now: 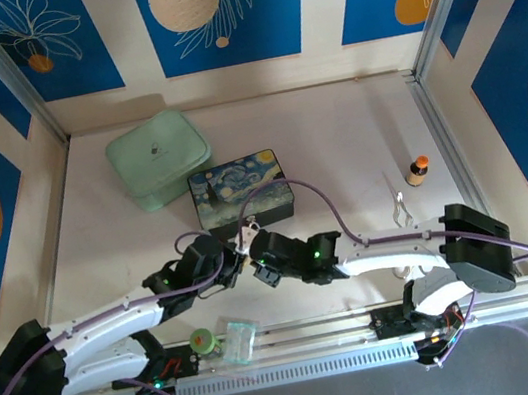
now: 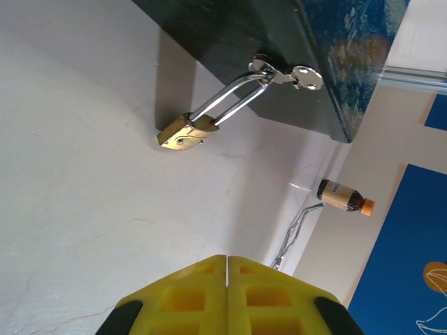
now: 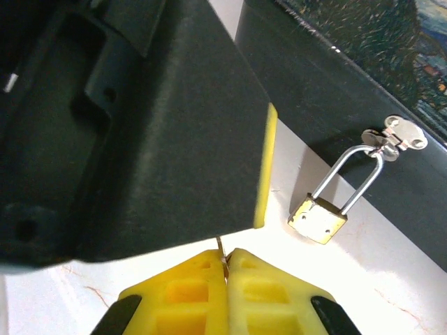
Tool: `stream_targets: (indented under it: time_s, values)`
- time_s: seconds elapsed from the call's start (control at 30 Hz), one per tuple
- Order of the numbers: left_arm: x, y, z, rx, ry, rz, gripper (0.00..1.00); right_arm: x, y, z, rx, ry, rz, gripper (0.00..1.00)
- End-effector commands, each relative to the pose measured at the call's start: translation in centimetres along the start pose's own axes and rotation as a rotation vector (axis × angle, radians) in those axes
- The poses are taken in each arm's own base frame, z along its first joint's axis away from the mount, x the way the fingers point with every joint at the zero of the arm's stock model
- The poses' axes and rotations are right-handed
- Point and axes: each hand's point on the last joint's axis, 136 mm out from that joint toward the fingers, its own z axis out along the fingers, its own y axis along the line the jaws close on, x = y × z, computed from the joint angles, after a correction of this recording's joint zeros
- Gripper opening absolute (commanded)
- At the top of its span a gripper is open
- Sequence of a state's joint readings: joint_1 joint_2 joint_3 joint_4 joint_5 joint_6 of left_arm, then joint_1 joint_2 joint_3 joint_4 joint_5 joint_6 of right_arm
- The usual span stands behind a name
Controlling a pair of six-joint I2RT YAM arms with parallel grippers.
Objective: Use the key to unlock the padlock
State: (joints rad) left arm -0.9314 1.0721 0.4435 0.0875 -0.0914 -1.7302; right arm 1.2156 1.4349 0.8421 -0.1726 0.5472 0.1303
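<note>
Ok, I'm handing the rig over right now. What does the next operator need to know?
Left hand: shut, nothing seen between its fingers, pointed at the padlock but short of it.
Right hand: shut on what looks like the key; a thin metal sliver pokes out between the fingertips.
Padlock: shackle closed, hooked through the hasp of the painted box, body seemingly resting on the table.
Done: key in hand.
Left: steady the padlock, insert the key, turn it, free the shackle.
</note>
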Motion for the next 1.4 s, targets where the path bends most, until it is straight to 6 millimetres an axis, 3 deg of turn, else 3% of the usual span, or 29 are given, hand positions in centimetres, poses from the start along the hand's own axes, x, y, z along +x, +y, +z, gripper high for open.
stream_targets:
  time_s: [0.0, 0.03, 0.13, 0.23, 0.27, 0.37, 0.53, 0.67, 0.83, 1.17, 1.37]
  values:
    - [0.1, 0.0, 0.1, -0.007, 0.004, 0.008, 0.00, -1.4, 0.0, -0.2, -0.020, -0.026, 0.034, 0.13]
    - [0.0, -0.1, 0.1, -0.005, -0.001, 0.018, 0.00, -1.3, -0.1, -0.2, -0.041, -0.025, 0.065, 0.16]
    - [-0.3, -0.5, -0.2, -0.007, -0.023, 0.059, 0.00, -1.5, -0.3, -1.1, -0.140, -0.049, 0.189, 0.48]
    - [-1.0, -1.7, -0.6, 0.045, -0.067, 0.143, 0.00, -2.3, -1.2, -3.0, -0.302, -0.115, 0.406, 0.60]
    - [-1.3, -2.1, -0.8, 0.063, -0.085, 0.173, 0.00, -2.6, -1.7, -3.6, -0.385, -0.145, 0.505, 0.70]
    - [-1.9, -4.1, -1.4, 0.184, -0.139, 0.266, 0.00, -3.9, -2.5, -5.5, -0.630, -0.213, 0.710, 0.71]
    - [-1.7, -8.8, -3.6, 0.443, -0.207, 0.418, 0.00, -5.9, -2.8, -7.3, -0.832, -0.280, 0.794, 0.67]
    - [-0.8, -11.6, -5.4, 0.561, -0.205, 0.499, 0.00, -7.2, -2.9, -8.0, -0.907, -0.323, 0.792, 0.55]
    - [-0.6, -12.6, -6.8, 0.674, -0.208, 0.459, 0.00, -7.6, -3.1, -7.5, -0.934, -0.334, 0.802, 0.43]
    - [0.5, -14.1, -8.4, 0.705, -0.186, 0.522, 0.00, -8.5, -3.7, -7.7, -0.968, -0.376, 0.801, 0.39]
    - [0.9, -14.4, -8.3, 0.734, -0.169, 0.496, 0.00, -9.0, -3.8, -8.5, -0.987, -0.402, 0.813, 0.19]
